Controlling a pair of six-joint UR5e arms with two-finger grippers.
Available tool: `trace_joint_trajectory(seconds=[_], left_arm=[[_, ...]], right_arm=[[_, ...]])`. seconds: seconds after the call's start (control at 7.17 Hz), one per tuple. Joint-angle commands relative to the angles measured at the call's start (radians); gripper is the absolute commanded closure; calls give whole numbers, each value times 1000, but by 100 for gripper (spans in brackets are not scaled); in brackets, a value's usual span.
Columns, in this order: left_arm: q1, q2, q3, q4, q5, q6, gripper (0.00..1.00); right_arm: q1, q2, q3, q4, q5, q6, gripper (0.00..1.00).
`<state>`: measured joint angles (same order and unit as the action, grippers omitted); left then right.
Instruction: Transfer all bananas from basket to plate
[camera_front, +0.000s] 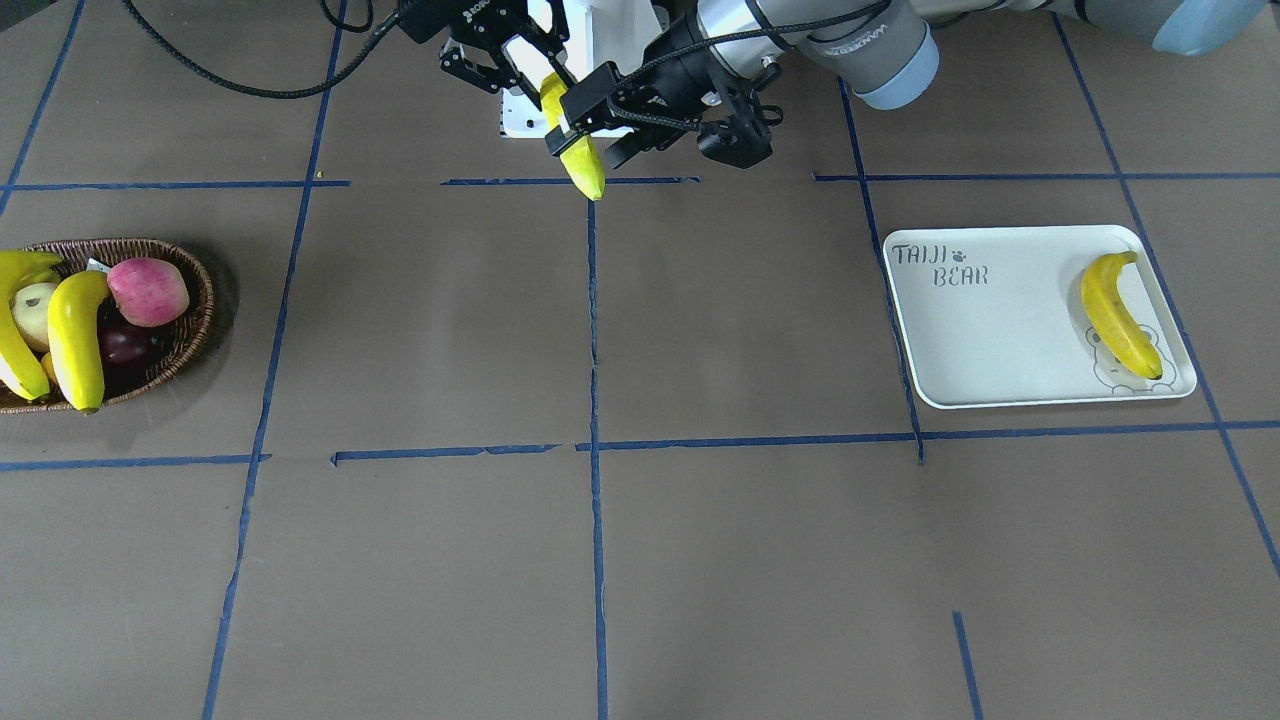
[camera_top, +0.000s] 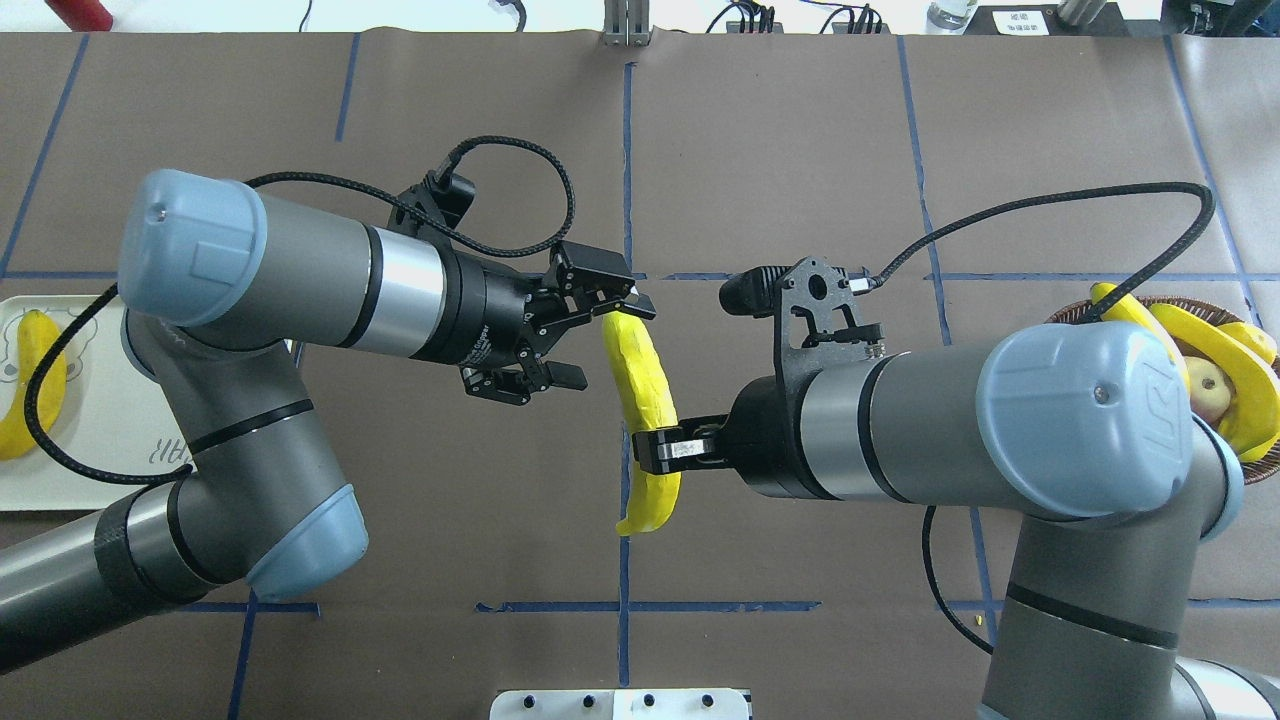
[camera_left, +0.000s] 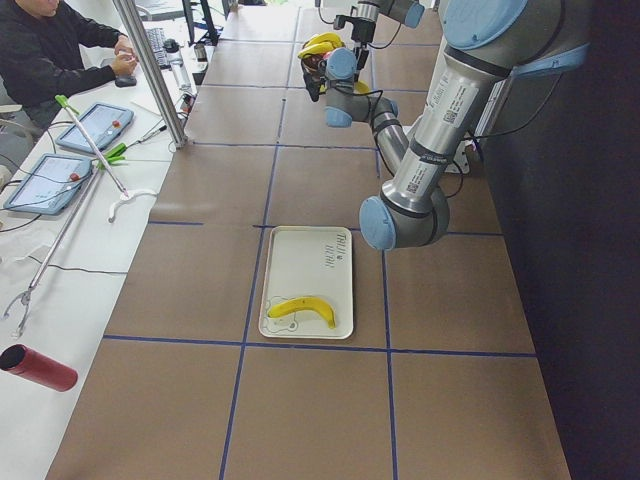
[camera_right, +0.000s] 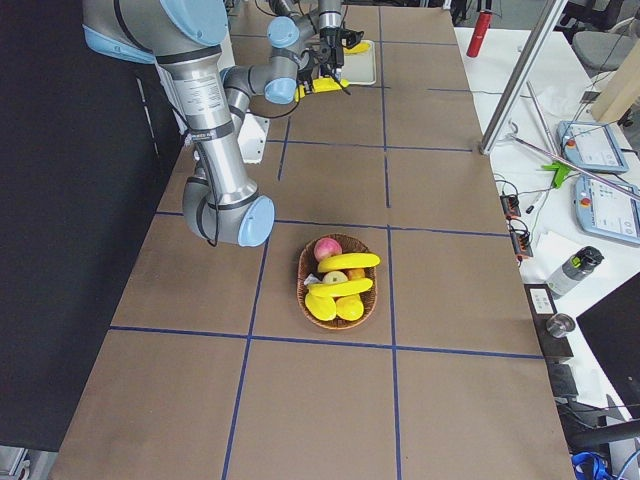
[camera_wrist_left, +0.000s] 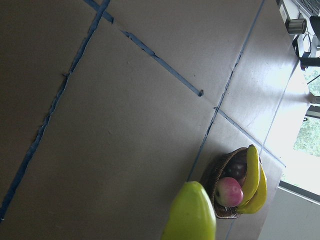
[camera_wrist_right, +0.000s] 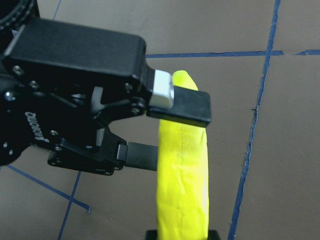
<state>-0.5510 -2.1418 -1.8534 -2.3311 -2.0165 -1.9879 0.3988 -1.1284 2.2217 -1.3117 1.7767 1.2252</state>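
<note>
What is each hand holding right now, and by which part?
The right hand grips a banana past its middle, toward the end nearest the robot. The left hand is open around the far end, not clamped on it.

Bananas (camera_top: 645, 400) bright yellow; basket (camera_front: 195, 300) brown wicker; plate (camera_front: 1000, 330) pale grey-white, bear outline; tabletop (camera_front: 750, 320) brown, blue tape grid; apple (camera_front: 148, 290) pink-red.

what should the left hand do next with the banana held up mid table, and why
Probably close the left hand on the far end of the banana. Its fingers appear to stand open about that end, while the right hand is shut on the near part, so the hand-over is not yet made. The plate lies on the left arm's side.
</note>
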Motion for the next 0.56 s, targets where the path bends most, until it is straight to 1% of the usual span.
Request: trace_joint_trajectory(seconds=[0.0,0.14,0.28,0.42], left_arm=[[29,-7,-3,-4,15,-2,78],[29,-7,-3,-4,16,0,100],[29,-6,-12,-4,16,0,100],[26,-6,-16,-4,16,0,100]], right_arm=[[0,-1,1,0,4,2,99],[0,1,4,0,4,2,96],[3,-1,13,0,7,0,8],[3,1,21,0,6,3,0]])
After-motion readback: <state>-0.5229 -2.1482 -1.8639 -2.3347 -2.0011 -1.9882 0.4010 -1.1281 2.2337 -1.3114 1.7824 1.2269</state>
